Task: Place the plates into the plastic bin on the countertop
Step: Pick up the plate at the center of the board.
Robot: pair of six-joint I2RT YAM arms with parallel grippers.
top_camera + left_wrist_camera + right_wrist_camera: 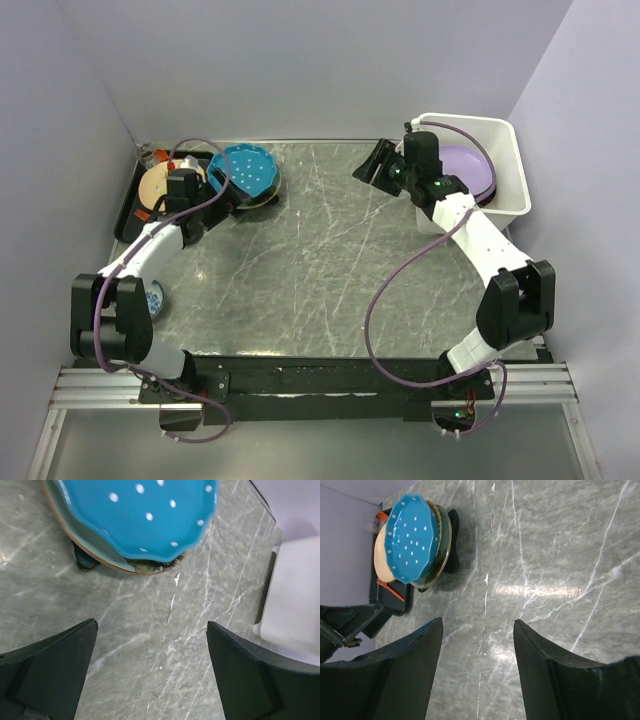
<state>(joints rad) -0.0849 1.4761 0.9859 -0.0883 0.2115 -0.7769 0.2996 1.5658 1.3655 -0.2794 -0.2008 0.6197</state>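
Plates: one in the bin, others at far left

Teal dotted plate (247, 172) sat offset on top of a small stack of plates on the grey surface (320, 270), just beside the black tray (127, 212). A cream plate (160, 183) lay on that tray. Lavender plate (468, 165) lay inside the white bin (508, 175) at far right. Left fingers (55, 675) stood spread wide near the teal plate, grasping nothing. Right fingers (405, 675) stood parted and empty over bare surface, just beside the bin.
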